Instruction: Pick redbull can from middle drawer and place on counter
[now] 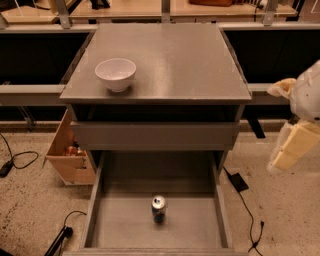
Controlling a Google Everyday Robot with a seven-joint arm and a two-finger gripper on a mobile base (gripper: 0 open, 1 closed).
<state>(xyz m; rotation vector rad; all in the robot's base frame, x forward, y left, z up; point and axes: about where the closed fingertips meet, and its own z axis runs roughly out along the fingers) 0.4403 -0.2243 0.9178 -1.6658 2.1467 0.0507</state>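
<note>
The redbull can [158, 208] stands upright on the floor of the open middle drawer [120, 222], near the drawer's centre and towards its front. The drawer is pulled out at the bottom of the grey cabinet. The counter [170, 60] is the cabinet's flat grey top. My gripper [294, 146] hangs in the air at the right edge of the view, to the right of the cabinet, above drawer level and well away from the can. It holds nothing that I can see.
A white bowl [115, 74] sits on the counter's front left. A closed drawer front [155, 135] is above the open drawer. A wooden box [67, 152] stands left of the cabinet. Cables [245, 200] lie on the floor. Wooden tabletops [125, 7] are behind.
</note>
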